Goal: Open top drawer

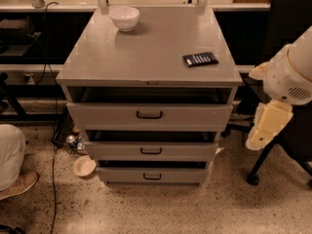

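The grey cabinet [146,52] stands in the middle of the camera view with three drawers. The top drawer [112,116] has the widest and tallest front and a small dark loop handle [149,115] at its centre. It stands a little way out, with a dark gap above its front. The two narrower drawers [112,151] below also stand slightly out. My arm comes in at the right edge, and my cream gripper [267,126] hangs down beside the cabinet's right side, level with the top drawer and apart from it, well right of the handle.
A white bowl [124,17] and a dark flat packet [200,59] lie on the cabinet top. A black office chair [292,28] stands behind my arm. A person's leg and shoe [10,162] are at the left. A small bowl [84,165] and a can [72,141] lie on the floor.
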Robot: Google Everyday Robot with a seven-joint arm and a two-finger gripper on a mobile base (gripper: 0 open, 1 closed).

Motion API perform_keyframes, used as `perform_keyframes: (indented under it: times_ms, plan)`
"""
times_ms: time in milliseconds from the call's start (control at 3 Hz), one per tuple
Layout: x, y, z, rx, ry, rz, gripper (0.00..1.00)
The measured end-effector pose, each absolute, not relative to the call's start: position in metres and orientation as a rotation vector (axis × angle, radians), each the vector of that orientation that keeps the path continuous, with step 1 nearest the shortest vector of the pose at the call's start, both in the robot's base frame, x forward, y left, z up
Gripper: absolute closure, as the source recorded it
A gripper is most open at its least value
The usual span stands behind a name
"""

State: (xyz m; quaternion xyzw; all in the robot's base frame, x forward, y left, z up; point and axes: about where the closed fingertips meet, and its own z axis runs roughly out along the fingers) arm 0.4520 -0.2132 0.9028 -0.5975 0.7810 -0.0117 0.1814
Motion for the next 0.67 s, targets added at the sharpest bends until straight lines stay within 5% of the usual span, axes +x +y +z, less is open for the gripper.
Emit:
perform_keyframes:
  times_ms: [667]
  plan:
    - [0.464,-0.1952,0.8527,-1.698,2.155,0.057,0.0]
